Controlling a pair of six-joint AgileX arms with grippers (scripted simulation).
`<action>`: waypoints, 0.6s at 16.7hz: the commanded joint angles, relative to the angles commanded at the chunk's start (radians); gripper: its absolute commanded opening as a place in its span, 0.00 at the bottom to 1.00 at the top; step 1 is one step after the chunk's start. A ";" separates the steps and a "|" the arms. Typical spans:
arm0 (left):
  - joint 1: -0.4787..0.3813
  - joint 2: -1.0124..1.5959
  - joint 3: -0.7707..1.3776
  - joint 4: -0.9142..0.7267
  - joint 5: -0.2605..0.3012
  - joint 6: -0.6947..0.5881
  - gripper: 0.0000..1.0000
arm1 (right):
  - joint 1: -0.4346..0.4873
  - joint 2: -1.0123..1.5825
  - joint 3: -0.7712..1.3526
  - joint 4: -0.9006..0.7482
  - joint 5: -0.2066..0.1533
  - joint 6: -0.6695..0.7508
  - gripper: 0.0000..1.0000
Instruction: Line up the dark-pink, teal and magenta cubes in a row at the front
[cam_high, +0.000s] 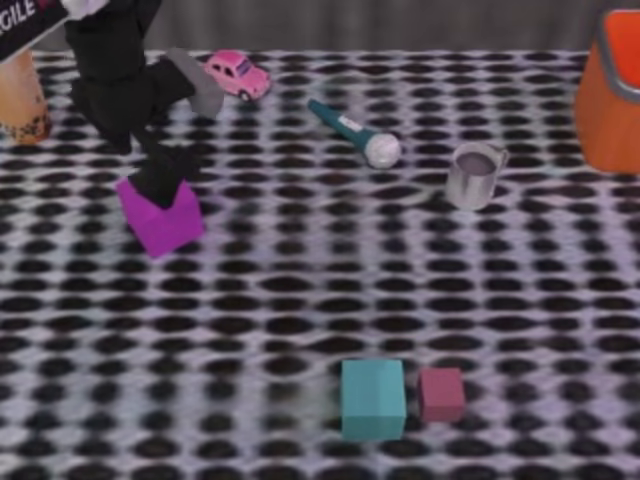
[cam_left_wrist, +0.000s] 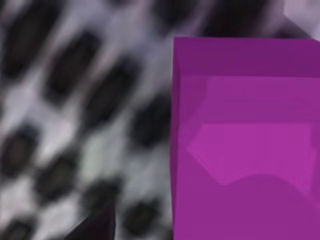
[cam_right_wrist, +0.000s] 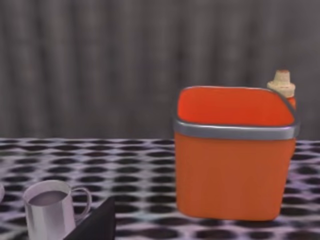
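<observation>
The magenta cube (cam_high: 162, 220) rests on the table at the left. My left gripper (cam_high: 160, 182) hangs right over its far part, open. In the left wrist view the magenta cube (cam_left_wrist: 245, 140) fills one side, and one dark fingertip (cam_left_wrist: 97, 227) stands apart from the cube's edge over the cloth; the other finger is out of view. The teal cube (cam_high: 373, 398) and the smaller dark-pink cube (cam_high: 441, 393) sit side by side at the front, a narrow gap between them. My right gripper (cam_right_wrist: 142, 231) is outside the top view, open and empty, with one fingertip (cam_right_wrist: 97, 222) showing.
At the back stand a pink toy car (cam_high: 238, 74), a teal microphone (cam_high: 355, 132) and a metal cup (cam_high: 474, 174). An orange bin (cam_high: 610, 95) is at the far right, and a drink cup (cam_high: 18, 98) at the far left. A patterned cloth covers the table.
</observation>
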 joint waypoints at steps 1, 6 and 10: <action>0.001 0.008 -0.025 0.034 0.000 0.000 1.00 | 0.000 0.000 0.000 0.000 0.000 0.000 1.00; 0.003 0.060 -0.167 0.237 0.001 0.004 1.00 | 0.000 0.000 0.000 0.000 0.000 0.000 1.00; 0.004 0.069 -0.189 0.263 0.001 0.005 1.00 | 0.000 0.000 0.000 0.000 0.000 0.000 1.00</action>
